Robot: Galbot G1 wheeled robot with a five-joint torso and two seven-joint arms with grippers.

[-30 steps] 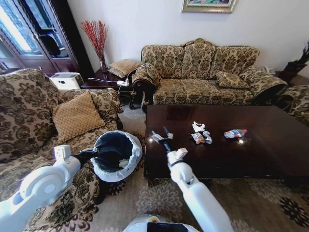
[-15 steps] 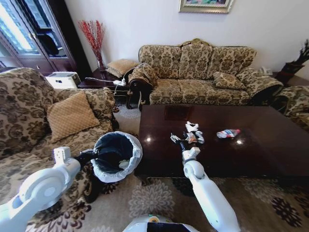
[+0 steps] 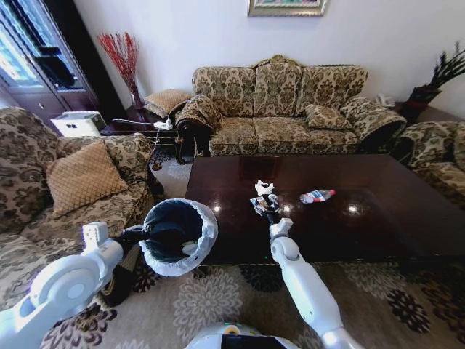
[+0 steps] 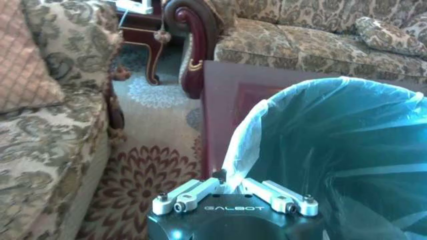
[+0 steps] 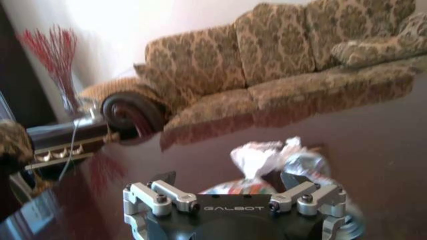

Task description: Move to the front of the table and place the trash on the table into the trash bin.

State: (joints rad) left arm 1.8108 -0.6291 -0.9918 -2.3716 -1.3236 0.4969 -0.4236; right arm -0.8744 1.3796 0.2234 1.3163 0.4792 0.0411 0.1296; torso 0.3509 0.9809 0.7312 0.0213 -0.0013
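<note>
left gripper (image 4: pixel 230 192): clamped on trash bin (image 3: pixel 178 236) rim (bag-lined) | right gripper (image 5: pixel 230 187): spread, straddling colourful wrapper (image 5: pixel 233 189) on table (image 3: pixel 378 225)

text: GALBOT | on left gripper (image 4: pixel 230 191) | and right gripper (image 5: pixel 227 192) (white lettering)

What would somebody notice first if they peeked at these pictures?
Probably the right gripper, open and reaching over the shiny dark table right at a little heap of crumpled wrappers. Beside the table's left end, the left gripper pinches the rim of the bag-lined trash bin.
</note>
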